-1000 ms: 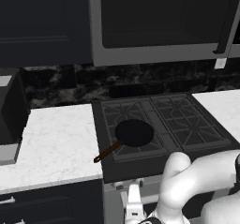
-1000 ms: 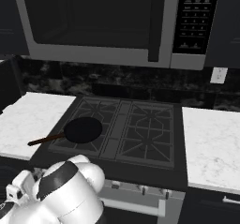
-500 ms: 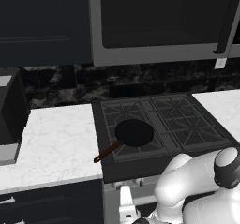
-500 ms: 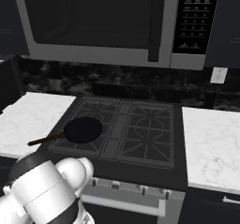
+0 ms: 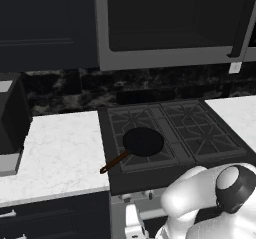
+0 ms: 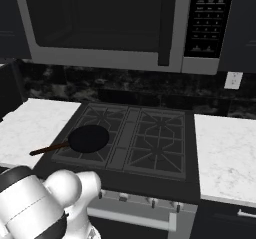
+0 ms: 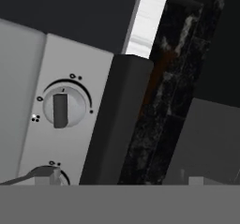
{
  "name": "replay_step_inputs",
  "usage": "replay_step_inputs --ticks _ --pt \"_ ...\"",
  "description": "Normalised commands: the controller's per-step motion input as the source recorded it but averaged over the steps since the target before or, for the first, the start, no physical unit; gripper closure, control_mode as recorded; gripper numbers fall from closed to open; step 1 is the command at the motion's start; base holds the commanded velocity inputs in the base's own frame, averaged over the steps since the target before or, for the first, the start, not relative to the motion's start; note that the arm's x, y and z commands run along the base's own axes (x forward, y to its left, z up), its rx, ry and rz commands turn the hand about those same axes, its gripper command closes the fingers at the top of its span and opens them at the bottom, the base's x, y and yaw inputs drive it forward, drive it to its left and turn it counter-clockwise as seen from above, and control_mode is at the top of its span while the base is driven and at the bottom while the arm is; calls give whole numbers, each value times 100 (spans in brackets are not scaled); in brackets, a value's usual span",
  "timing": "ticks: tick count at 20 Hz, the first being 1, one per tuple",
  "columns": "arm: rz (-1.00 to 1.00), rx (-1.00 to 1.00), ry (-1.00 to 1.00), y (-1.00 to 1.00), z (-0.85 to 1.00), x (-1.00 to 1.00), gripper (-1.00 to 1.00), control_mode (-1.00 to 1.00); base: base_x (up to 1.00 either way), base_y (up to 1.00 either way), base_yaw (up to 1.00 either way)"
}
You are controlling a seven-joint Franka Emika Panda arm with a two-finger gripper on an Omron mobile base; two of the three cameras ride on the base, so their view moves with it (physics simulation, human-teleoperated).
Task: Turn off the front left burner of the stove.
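We see the stove (image 6: 150, 183) between two white counters (image 6: 225, 148); a black frying pan (image 5: 143, 142) sits on the front left burner (image 5: 145, 155); our gripper hangs low before the silver front panel (image 7: 42, 138), jaws spread wide and holding nothing, facing a round knob (image 7: 63, 108).

1 stove (image 6: 131, 175), 1 frying pan (image 6: 88, 138), 1 microwave (image 6: 115, 25), several knobs (image 7: 63, 107).
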Motion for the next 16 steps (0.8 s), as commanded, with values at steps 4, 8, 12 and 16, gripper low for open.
replay_step_inputs --ticks 4,8,12,16 --pt "0 0 -4 0 -4 11 -100 -100 0 0 0" --pt "0 0 -5 0 -1 14 -100 -100 0 0 0" --pt "0 0 -3 2 -2 13 -100 -100 0 0 0" --pt "0 0 0 1 -4 14 -100 -100 0 0 0"
